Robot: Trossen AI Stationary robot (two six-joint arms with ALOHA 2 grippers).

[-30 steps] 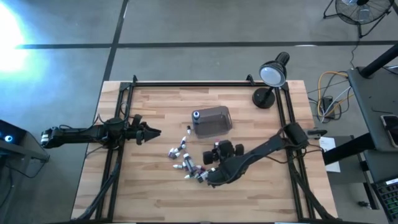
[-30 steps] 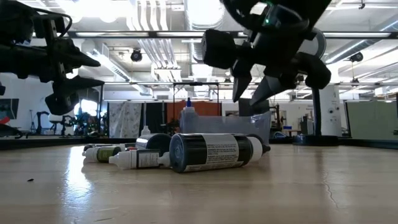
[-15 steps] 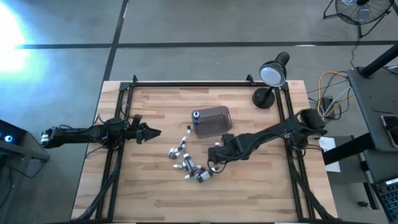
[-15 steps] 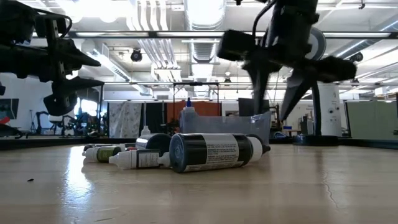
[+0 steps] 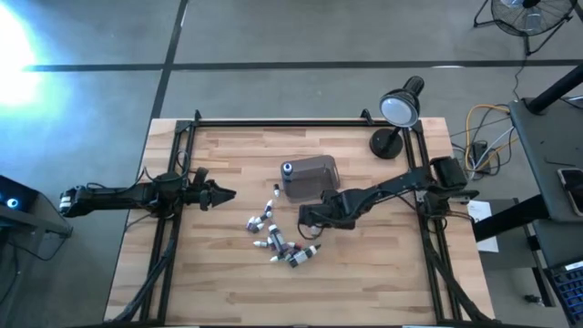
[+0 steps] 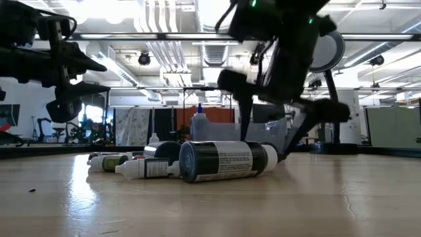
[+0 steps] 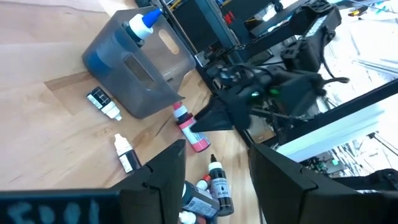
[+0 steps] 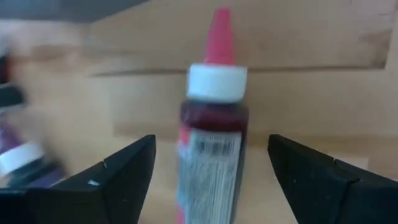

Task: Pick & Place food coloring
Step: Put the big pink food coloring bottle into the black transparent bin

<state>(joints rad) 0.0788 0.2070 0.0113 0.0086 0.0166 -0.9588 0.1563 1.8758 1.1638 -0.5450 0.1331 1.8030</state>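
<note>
The right gripper stands wide open over the table, a red bottle with a white collar and pink tip lying between its fingers, touching neither. Just past the tip sits the grey tub holding a blue-capped bottle. The other bottles lie scattered beside this gripper. The left gripper hangs well apart, fingers spread, empty.

Pink-capped bottle base cut off by edge; neighbouring bottles blurred
</note>
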